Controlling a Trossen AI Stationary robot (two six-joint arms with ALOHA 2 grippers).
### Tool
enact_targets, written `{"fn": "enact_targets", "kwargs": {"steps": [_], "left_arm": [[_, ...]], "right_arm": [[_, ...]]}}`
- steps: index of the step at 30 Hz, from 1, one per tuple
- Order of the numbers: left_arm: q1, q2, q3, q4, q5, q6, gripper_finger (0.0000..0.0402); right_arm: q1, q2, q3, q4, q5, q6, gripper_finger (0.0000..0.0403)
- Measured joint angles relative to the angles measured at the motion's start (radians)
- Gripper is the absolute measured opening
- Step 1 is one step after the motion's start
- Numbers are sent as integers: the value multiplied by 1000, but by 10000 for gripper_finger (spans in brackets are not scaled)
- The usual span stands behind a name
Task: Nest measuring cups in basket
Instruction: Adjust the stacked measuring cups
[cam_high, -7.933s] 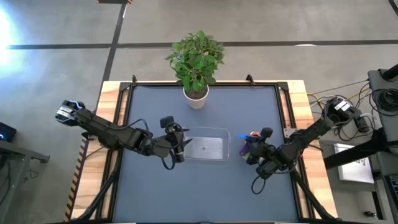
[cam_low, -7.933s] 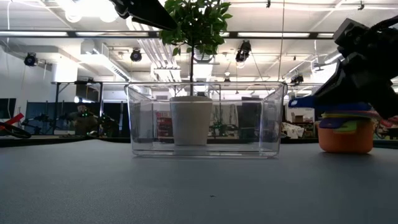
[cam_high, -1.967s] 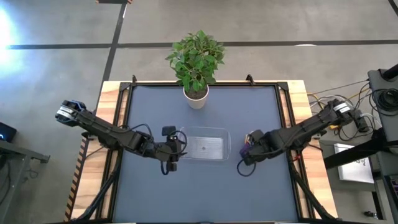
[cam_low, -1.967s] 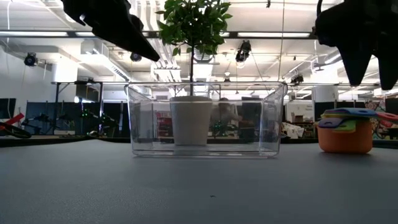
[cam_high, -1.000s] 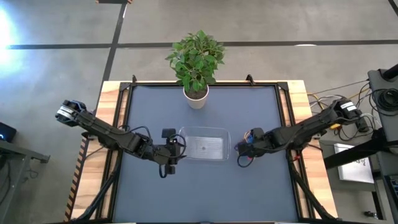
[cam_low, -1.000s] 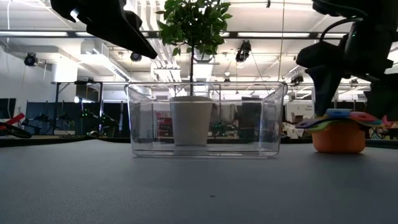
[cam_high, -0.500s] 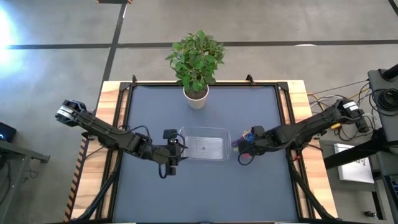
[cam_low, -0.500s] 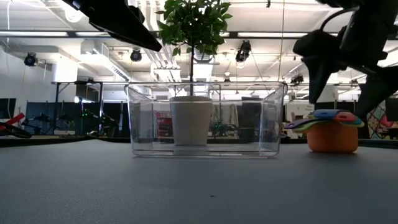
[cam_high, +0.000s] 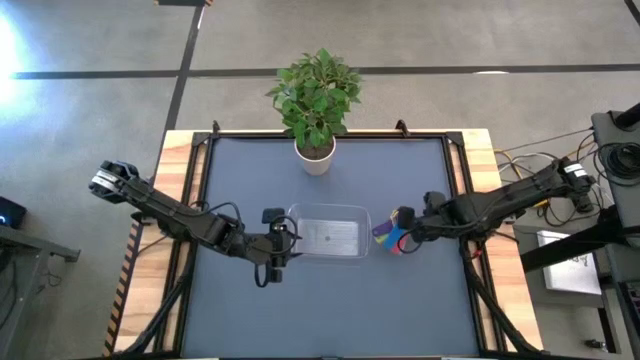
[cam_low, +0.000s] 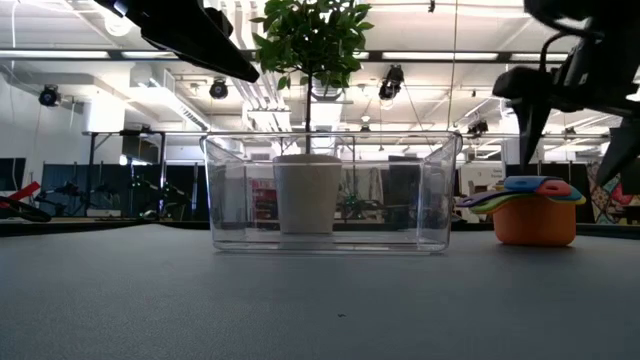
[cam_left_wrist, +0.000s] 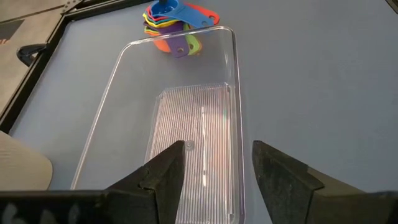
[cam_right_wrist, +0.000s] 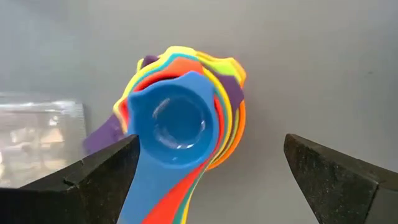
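Table: potted plant behind basket; measuring cups beside.

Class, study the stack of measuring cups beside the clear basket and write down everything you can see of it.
The stack of measuring cups is a nest of glossy plastic scoops, blue innermost on top, with red, yellow, orange, green and purple edges and flat handles fanning out around it. The widest, orange cup sits at the bottom. The stack stands upright on the grey table, just outside one short end of the basket. The right claw hangs open over it, touching nothing.
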Motion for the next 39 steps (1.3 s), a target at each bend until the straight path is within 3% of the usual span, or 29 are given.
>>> {"fn": "enact_targets", "kwargs": {"steps": [6, 11, 28, 31, 39], "left_arm": [[0, 0, 0, 1, 0, 2, 170], [0, 0, 0, 1, 0, 2, 170], [0, 0, 0, 0, 0, 2, 170], [0, 0, 0, 0, 0, 2, 170], [0, 0, 0, 0, 0, 2, 170]], "right_arm": [[-72, 59, -35, 22, -64, -21, 386], [-120, 91, -73, 148, -70, -78, 366], [-226, 108, -78, 195, -88, -401, 92], [-243, 108, -79, 191, -119, -501, 63], [-296, 108, -79, 105, -226, -734, 36]]}}
